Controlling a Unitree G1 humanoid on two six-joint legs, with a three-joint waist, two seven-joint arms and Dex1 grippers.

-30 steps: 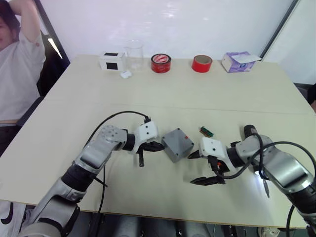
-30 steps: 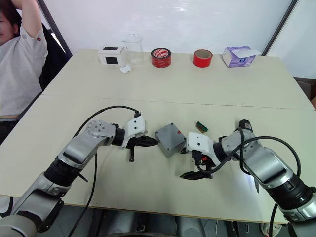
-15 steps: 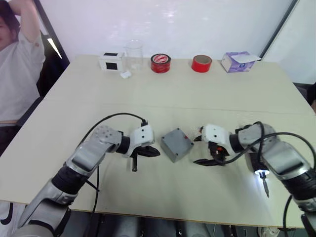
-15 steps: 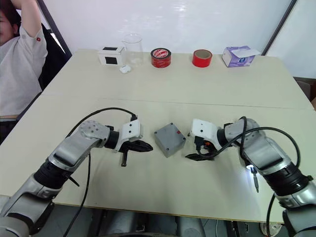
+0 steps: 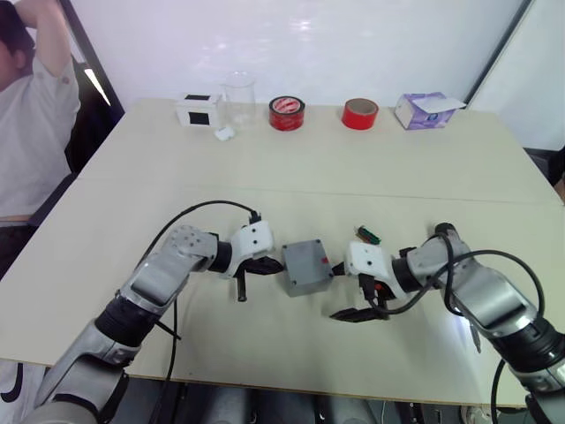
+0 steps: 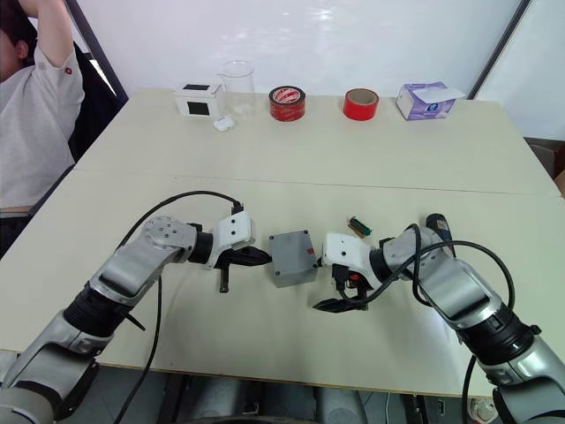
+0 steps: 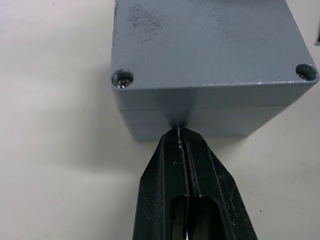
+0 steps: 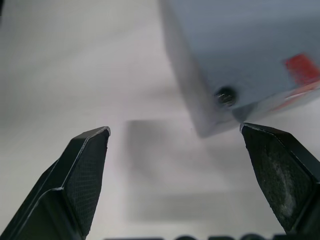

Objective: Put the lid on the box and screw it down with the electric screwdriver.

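Sitting near the front of the pale beige table, the small square grey metal box lies between the two grippers with its flat grey lid already on top, screw heads showing in two corner holes. The left gripper has its two black fingers pressed together, and their joined tips touch the middle of the box's near side wall, right at the seam under the lid. The right gripper stands on the opposite side with its black fingers spread wide apart; one fingertip sits just beside the corner of the box that carries the small red mark, while the other fingertip hangs over bare table, well clear of the box.

A small green-and-brown piece lies just behind the right gripper. Along the far edge of the table stand a white-and-black box, a clear glass beaker, two red tape rolls, and a purple tissue box, all well apart from the grey box. A person in a grey shirt sits at the far left corner.
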